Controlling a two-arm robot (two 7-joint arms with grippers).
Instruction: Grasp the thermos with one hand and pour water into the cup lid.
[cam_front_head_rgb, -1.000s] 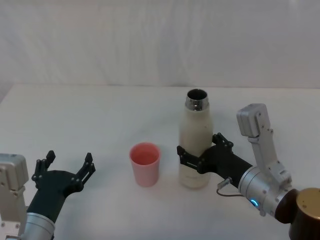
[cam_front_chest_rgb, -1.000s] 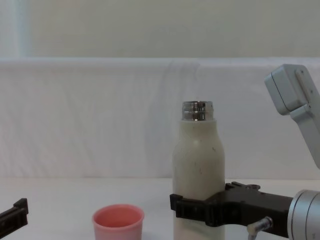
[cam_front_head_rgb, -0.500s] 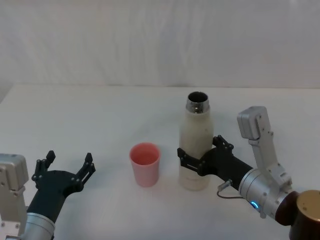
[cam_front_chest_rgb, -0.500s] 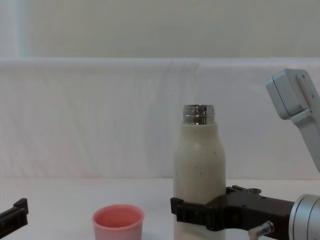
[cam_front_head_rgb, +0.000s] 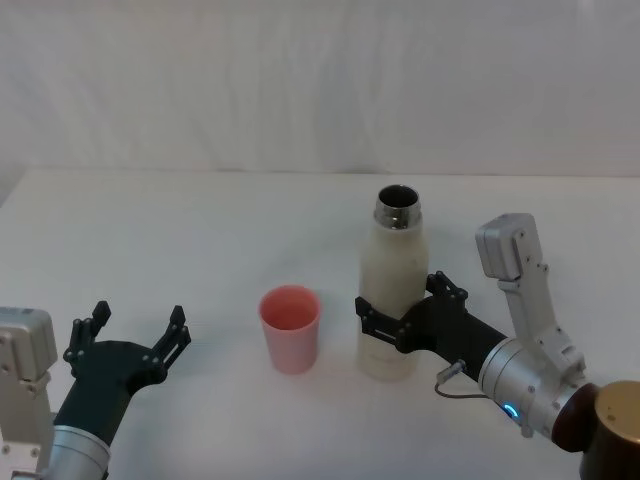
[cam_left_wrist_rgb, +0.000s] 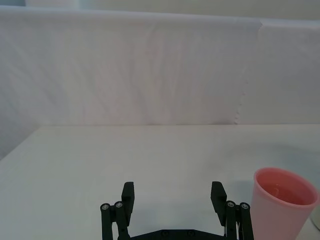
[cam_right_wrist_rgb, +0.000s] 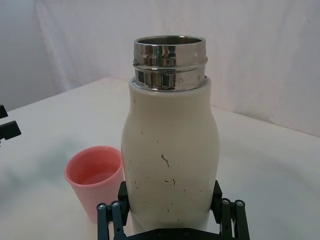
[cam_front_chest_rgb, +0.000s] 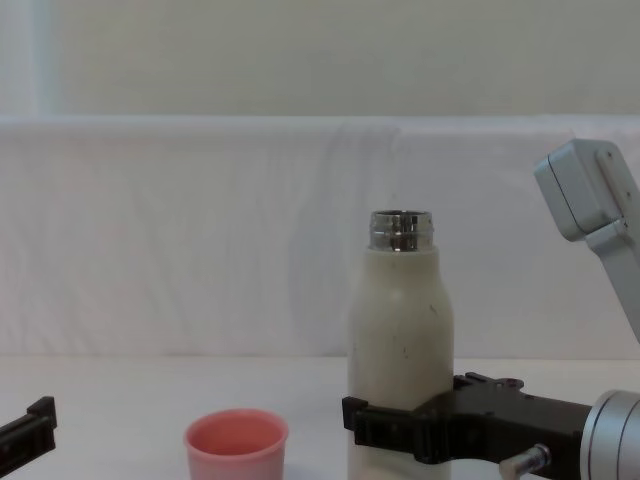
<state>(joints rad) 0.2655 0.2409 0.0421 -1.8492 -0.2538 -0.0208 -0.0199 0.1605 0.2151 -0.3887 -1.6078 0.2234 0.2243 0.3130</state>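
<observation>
Right gripper (cam_front_head_rgb: 392, 322) clamped around tall cream-white steel-necked thermos (cam_front_head_rgb: 393, 290), upright, right of small salmon-pink cup lid (cam_front_head_rgb: 291, 327); left gripper (cam_front_head_rgb: 130, 338) fingers apart, near left.

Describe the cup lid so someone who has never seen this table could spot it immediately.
On the white table, find the tall cream thermos held in the right gripper. On its left, apart from it, stands the cup lid: a short, open, salmon-pink cup, the table's one coloured thing.

Plain white desk (cam_front_head_rgb: 200, 230) here. The pink cup lid (cam_front_head_rgb: 290, 328) sits about dead center, and the cream thermos (cam_front_head_rgb: 394, 290) stands upright at its 3 o'clock, just beside it.
</observation>
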